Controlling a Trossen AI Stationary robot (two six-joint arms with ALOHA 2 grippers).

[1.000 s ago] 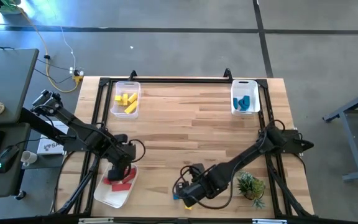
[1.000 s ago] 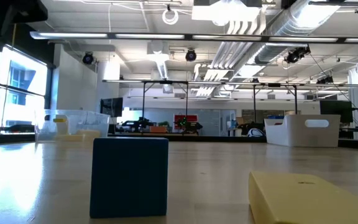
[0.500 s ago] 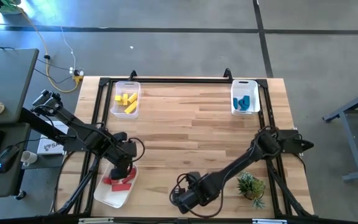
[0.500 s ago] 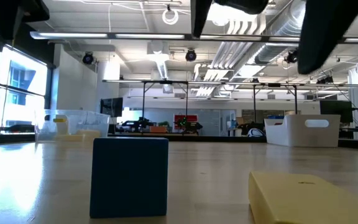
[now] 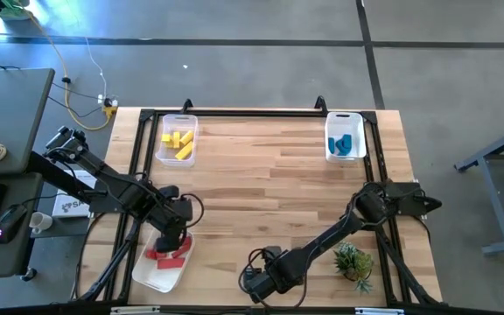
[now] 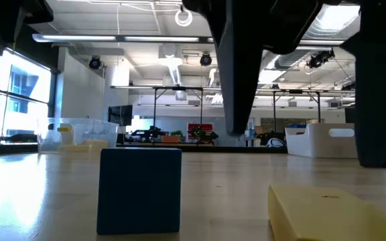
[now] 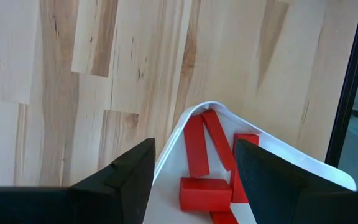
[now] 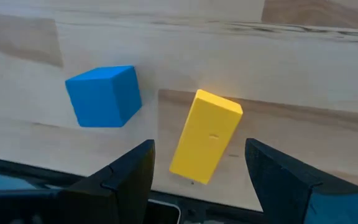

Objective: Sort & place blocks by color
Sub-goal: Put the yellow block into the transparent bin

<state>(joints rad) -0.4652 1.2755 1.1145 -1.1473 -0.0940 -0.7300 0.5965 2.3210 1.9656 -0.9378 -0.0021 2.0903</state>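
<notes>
A yellow bar and a blue cube lie flat on the wood near the table's near edge; the low view shows the cube left of the bar. My right gripper hangs open just above the bar, one finger on each side, touching nothing. My left gripper stands open over the white tray, which holds red blocks. Yellow blocks fill the far-left bin and blue blocks the far-right bin.
A small green plant stands near the table's right near corner, close beside my right arm. A black frame runs along the table's edges. Bare wood lies between the two far bins and the near edge.
My right gripper has come down and shifted toward the table's near edge, over the yellow bar; its open fingers have dropped into the low view from above. The blocks have kept their places.
</notes>
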